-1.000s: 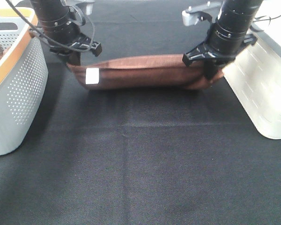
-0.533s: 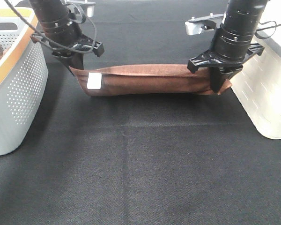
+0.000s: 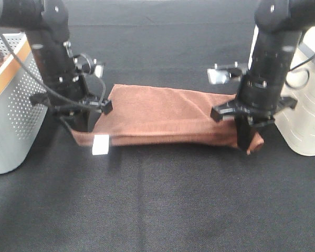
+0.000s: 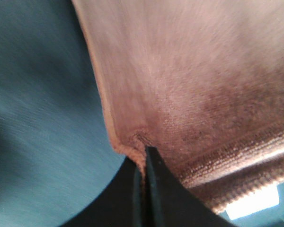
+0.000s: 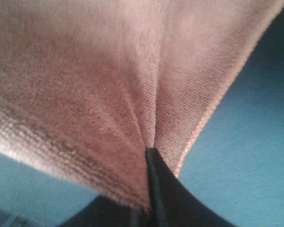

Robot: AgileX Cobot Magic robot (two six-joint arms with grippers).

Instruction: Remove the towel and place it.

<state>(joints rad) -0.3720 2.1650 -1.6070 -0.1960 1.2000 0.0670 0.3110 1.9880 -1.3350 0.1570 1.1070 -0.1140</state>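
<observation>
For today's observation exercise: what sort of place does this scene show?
Probably a robot test bench set up for laundry sorting: a black cloth-covered table, a perforated grey basket and two robot arms holding a towel.

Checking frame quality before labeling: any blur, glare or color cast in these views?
Exterior high: sharp enough, but the white bin at right is blown out. Left wrist: motion-smeared tablecloth, towel soft, its white tag overexposed. Right wrist: towel close-up soft, black cloth reads bluish.
</observation>
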